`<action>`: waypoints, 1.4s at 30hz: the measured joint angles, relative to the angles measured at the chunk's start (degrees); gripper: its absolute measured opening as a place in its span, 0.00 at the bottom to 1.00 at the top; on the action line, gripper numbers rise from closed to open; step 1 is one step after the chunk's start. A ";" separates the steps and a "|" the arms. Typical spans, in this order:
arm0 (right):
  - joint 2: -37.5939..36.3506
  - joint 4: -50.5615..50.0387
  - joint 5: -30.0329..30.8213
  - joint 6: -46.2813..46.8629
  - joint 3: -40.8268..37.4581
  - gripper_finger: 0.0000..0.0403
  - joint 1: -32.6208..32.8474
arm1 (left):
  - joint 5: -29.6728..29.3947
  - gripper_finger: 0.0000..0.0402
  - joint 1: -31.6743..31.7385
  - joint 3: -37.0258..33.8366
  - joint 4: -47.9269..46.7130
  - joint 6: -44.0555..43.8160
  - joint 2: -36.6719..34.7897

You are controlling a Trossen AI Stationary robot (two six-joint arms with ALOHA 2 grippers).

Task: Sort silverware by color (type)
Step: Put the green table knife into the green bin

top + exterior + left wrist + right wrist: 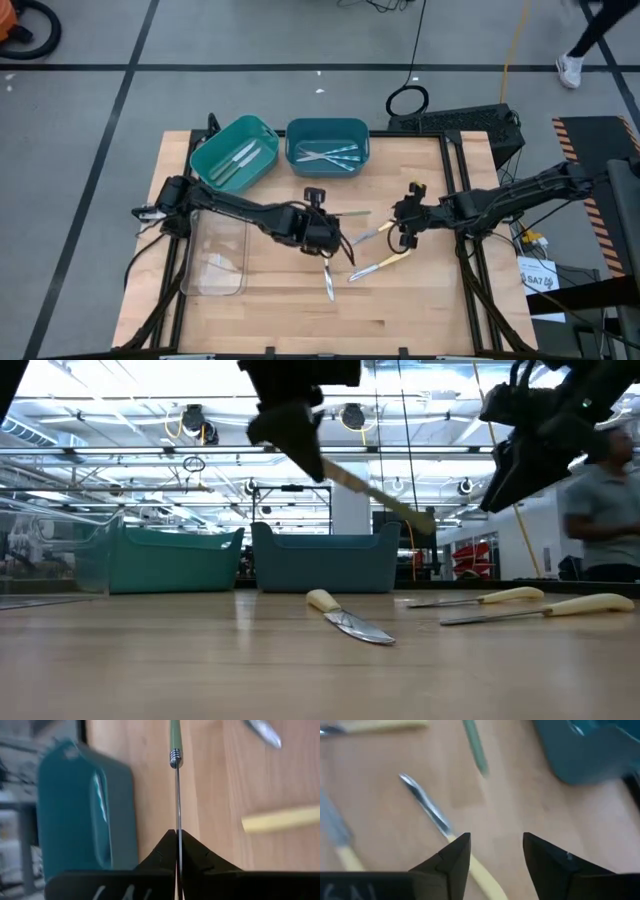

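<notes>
Left gripper [177, 837] pinched shut on the metal end of a green knife [174, 740], held up off the table [270, 320], near the middle. Green handle sticking out toward the right arm. Thin, flat, shiny blade, edge-on between the fingers. Right gripper [495, 851] open, holding nothing, hanging just over a yellow knife [432, 817]. Three yellow knives lying flat around: one [327, 279] below the left gripper, one [381, 265] slanted beside it, one [373, 233] just under the right gripper [404, 228]. All slim, shiny blades, fat pale handles. Two teal bins [234, 152] at the back of the table, side by side. Pale pieces [243, 155] in the left one, blue pieces [328, 155] in the right bin [328, 140]. Clear tray [216, 256] near the left arm. Nothing between the held knife and the bins. Writing clear enough to read: "SA7" on a label at the right.
</notes>
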 joint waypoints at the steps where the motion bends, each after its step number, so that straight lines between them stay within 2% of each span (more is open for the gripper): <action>1: -0.29 -1.89 1.33 0.66 0.00 0.44 0.00 | 1.31 0.01 0.42 0.94 -2.89 -1.32 -0.05; 8: -1.07 -11.29 8.43 5.61 -0.04 0.44 0.02 | 3.75 0.01 4.25 3.71 -19.69 -11.01 -1.28; 18: -1.29 -10.55 8.98 4.69 -0.04 0.44 0.04 | 3.54 0.01 9.41 3.77 -36.89 -25.93 -11.47; 24: -1.27 -10.36 8.91 4.03 -0.04 0.44 0.04 | 1.44 0.01 12.49 1.29 -37.43 -31.76 -21.52; 31: -1.27 -9.61 8.83 1.95 -0.04 0.44 0.04 | 0.87 0.01 18.93 -11.92 -37.55 -39.14 -32.65; 37: -1.27 -8.07 8.81 -0.68 -0.04 0.44 0.04 | 0.89 0.01 25.47 -23.56 -36.15 -44.35 -36.69; 42: -1.27 -7.81 8.81 -0.72 -0.04 0.44 0.04 | 1.65 0.02 30.04 -29.34 -27.77 -39.87 -36.73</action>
